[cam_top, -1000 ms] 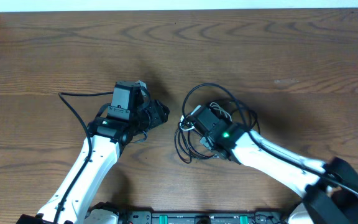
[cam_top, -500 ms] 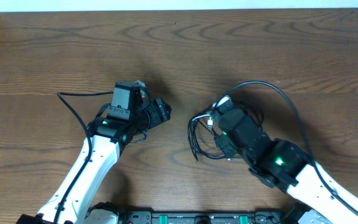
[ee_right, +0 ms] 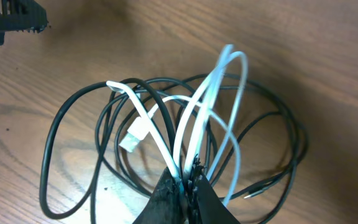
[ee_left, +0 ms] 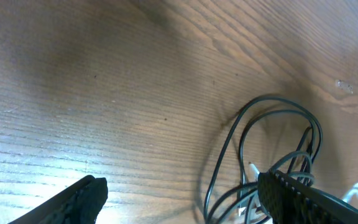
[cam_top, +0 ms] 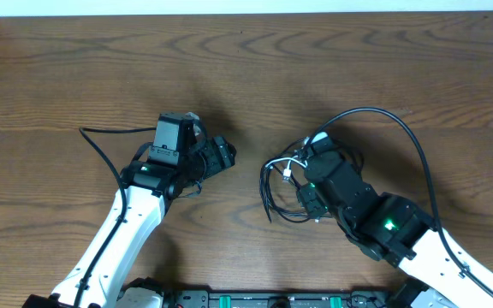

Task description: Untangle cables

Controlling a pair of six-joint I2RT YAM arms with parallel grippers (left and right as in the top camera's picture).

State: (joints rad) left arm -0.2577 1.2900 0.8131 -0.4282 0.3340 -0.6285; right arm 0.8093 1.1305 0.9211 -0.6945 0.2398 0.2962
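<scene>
The right gripper (ee_right: 186, 183) is pinched closed on the cables (ee_right: 133, 137) — white strands and black loops bunched together — right of the table's (cam_top: 58, 68) middle, toward its near edge. The left gripper (ee_left: 179, 186) hangs just left of the bundle, jaws wide apart and empty

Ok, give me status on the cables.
Left gripper jaws wide open, empty. Right gripper jaws shut on the cables, black and white loops tangled. Nothing else in the way.

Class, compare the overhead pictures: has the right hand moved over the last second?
Yes. The right hand shifted rightward across the table, away from the unmoved left hand, taking the cables along.
</scene>
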